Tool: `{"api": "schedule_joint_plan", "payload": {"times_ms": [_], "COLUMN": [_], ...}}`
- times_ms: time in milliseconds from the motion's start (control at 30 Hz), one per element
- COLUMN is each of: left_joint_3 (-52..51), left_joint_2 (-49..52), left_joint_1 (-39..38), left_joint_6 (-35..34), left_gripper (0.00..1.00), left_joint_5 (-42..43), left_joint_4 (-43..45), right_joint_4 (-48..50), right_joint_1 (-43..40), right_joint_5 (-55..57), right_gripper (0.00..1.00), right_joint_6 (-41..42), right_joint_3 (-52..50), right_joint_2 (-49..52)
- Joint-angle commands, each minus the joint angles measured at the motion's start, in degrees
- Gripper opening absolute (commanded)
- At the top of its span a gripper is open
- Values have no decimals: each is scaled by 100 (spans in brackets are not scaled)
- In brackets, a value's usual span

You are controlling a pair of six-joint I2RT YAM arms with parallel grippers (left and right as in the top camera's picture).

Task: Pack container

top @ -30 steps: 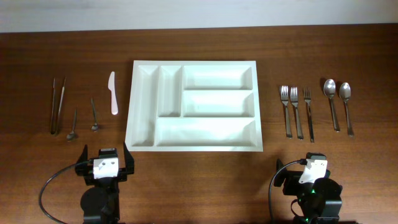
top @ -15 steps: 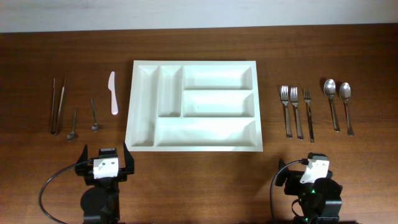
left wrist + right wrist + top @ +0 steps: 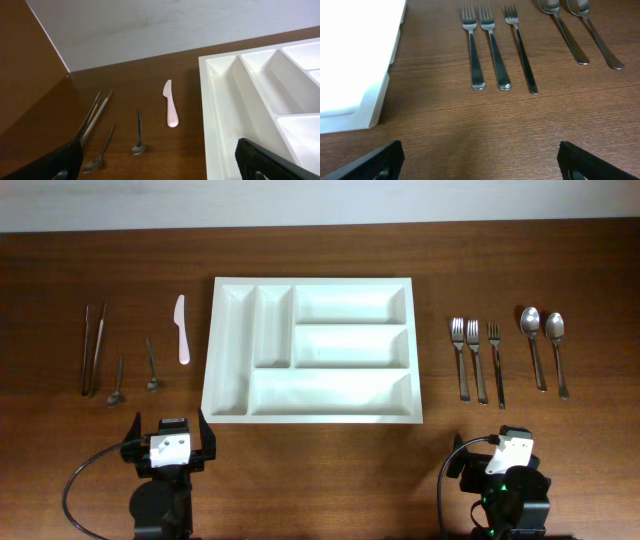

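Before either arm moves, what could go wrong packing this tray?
The three forks lie close together, so the open right gripper may drag a neighbour along. The two small spoons lie flat with thin handles; a pinch could slip. The container appears unfixed; a bump against its rim could shift it.

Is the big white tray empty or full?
Empty: all five compartments of the tray show bare white plastic; forks and spoons lie outside on the table.

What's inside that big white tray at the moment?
Nothing: all five compartments of the white cutlery tray show bare bottoms from overhead. The forks, spoons and white knife lie on the table beside it. Only the table under the tray is hidden.
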Motion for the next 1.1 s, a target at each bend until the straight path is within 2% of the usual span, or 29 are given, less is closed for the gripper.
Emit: {"api": "schedule_joint_plan", "payload": {"times_ms": [0,733,967,1067], "left_joint_3": [-48,-48,-48,-48], "left_joint_2": [-59,-59,-59,-59], "left_joint_1": [-26,-26,-26,-26], "left_joint_6": [48,48,48,48], "left_gripper": [99,99,99,99], "left_joint_5": [61,61,61,61], "left_joint_4": [26,26,26,26], "right_joint_4": [-22,131,1580,1620], "right_joint_1": [35,35,35,35], "right_joint_5": [236,-264,-1123,-1073], "right_gripper": [99,99,99,99], "right_joint_6": [4,31,48,7], "right_joint_3": [-28,-31,-22,149], "right_joint_2": [-59,-59,-22,188]}}
